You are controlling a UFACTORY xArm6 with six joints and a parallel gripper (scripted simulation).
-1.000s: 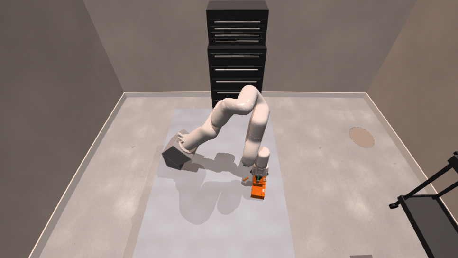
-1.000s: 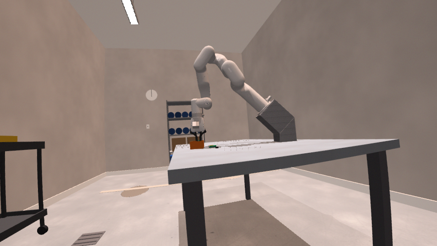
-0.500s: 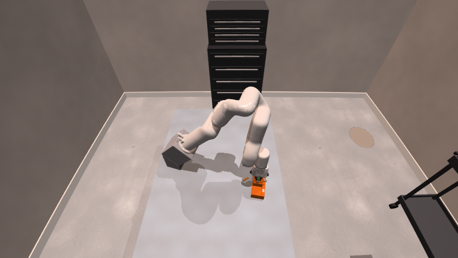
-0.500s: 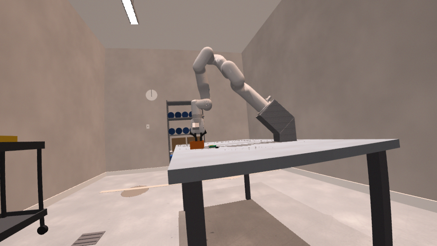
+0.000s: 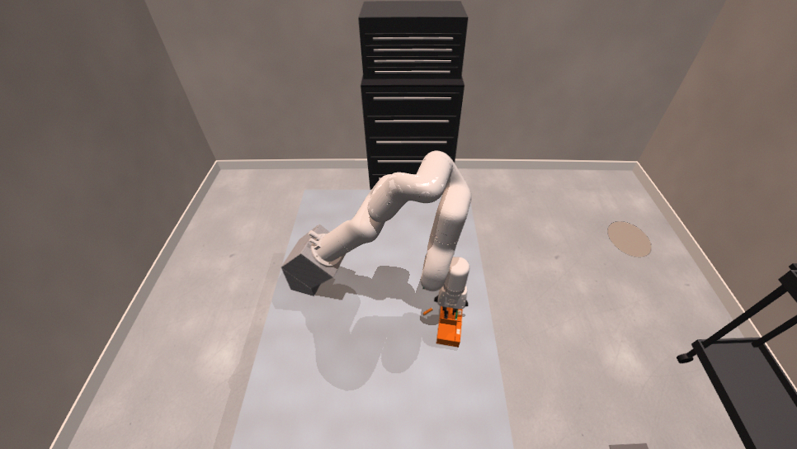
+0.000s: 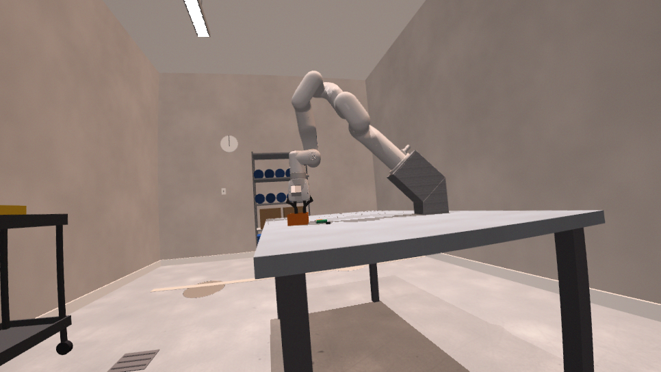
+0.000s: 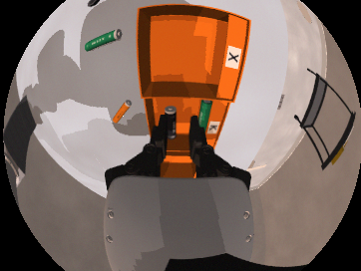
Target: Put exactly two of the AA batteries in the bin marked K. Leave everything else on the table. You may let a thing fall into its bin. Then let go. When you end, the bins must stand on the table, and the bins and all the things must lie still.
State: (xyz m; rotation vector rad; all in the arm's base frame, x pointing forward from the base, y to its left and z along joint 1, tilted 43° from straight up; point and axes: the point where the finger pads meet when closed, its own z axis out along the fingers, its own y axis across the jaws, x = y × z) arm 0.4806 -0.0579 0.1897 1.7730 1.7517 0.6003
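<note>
Two orange bins stand end to end on the table (image 5: 449, 330). In the wrist view the far bin (image 7: 192, 55) carries an X label. The near bin (image 7: 180, 154) lies right under my gripper (image 7: 179, 125), and its small label (image 7: 212, 128) is too small to read. A green AA battery (image 7: 205, 112) and a dark AA battery (image 7: 172, 120) lie inside the near bin. My fingers stand a little apart above the dark battery and hold nothing. Another green battery (image 7: 103, 40) lies on the table to the left, and it also shows in the exterior view (image 6: 322, 222).
A small orange cylinder (image 7: 121, 111) lies on the table left of the bins, also seen from above (image 5: 426, 310). A small dark object (image 7: 93, 2) lies farther away. The arm's grey base block (image 5: 308, 268) stands at the table's left side. The bins sit near the table's right edge.
</note>
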